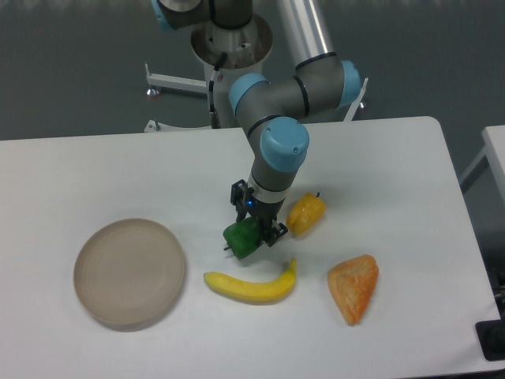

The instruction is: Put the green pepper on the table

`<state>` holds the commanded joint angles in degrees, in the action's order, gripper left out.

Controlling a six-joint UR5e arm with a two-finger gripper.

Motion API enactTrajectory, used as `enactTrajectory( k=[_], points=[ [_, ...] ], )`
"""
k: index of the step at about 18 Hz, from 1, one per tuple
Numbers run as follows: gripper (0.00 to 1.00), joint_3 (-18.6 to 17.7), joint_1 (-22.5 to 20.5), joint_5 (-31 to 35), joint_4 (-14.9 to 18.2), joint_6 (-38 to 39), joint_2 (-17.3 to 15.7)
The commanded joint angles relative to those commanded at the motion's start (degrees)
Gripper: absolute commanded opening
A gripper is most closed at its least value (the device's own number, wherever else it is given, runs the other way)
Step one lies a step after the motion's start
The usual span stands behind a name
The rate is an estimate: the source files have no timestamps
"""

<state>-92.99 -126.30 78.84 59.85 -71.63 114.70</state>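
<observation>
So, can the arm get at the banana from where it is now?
Probably not right away. The end effector appears shut on the green pepper, so it is occupied. The banana itself lies just below on the table, with nothing on top of it, so the way looks free once the pepper is released.
</observation>
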Motion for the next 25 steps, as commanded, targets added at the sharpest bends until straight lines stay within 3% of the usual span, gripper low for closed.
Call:
enactTrajectory(
  k=[2,6,12,16,19,25],
  points=[
    [0.99,1.23,0.0,0.17,0.0,0.0,-0.09],
    [1.0,4.13,0.09,1.05,0.26,0.0,-0.35],
    [1.0,9.75,-1.31,9.13,0.97,-2.45,0.17],
    [1.0,13.79,-1.76,15.1,0.88,-3.78,2.45],
    [1.0,17.66,-3.42,15.91,0.88,-5.0,5.0],
    [1.0,19.34,-4.66,16.52,0.44,-9.14,5.71]
  ],
)
